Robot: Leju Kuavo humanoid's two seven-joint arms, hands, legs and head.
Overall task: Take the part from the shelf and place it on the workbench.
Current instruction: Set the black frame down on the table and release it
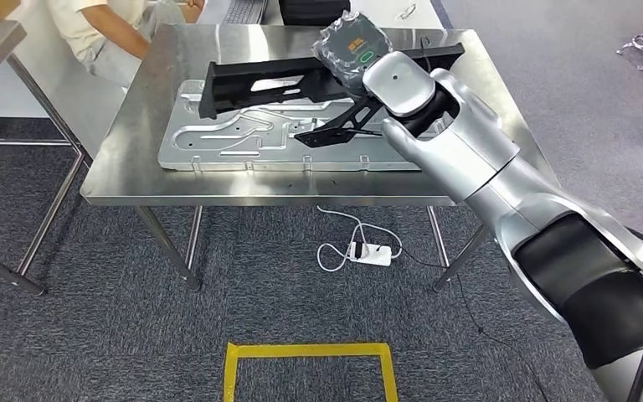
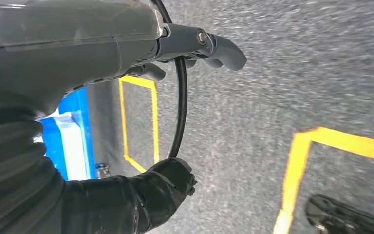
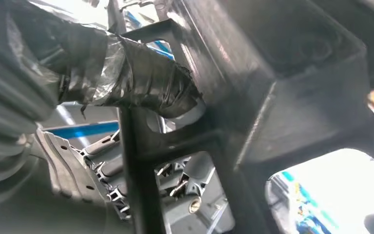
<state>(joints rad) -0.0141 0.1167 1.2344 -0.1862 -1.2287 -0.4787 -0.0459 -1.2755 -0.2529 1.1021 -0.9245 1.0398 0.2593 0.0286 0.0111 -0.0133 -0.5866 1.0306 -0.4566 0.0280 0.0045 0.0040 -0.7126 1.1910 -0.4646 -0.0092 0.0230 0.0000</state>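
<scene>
While my left hand [image 2: 195,46] hangs low over the grey carpet [image 2: 272,97] with its yellow tape outlines [image 2: 292,170], fingers apart and holding nothing, my right hand [image 1: 347,52] reaches over the bench [image 1: 126,167]. It grips the long black part [image 1: 251,84]; in the right wrist view the taped thumb [image 3: 141,83] presses against the part's frame. I see the part lying across the ribbed metal plate [image 1: 218,146], running towards the bench's far right corner. Beyond the far left corner sits a person [image 1: 100,29].
</scene>
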